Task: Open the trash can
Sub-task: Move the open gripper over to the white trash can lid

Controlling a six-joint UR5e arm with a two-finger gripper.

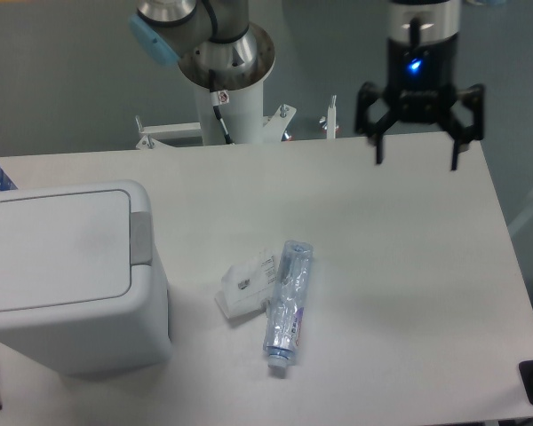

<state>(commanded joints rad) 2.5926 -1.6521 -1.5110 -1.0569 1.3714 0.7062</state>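
The table (pixel 400 293) is seen from above. The trash can (pixel 67 275) is set at its near left, lid shut, long axis running left to right, with the grey button strip (pixel 140 238) on the right edge; nothing inside can be seen. The gripper (pixel 416 160) is held over the far right edge, well apart from the can, jaws spread wide and gripping nothing. A crushed bottle (pixel 288 305) is laid mid-table, touching a crumpled wrapper (pixel 244 286).
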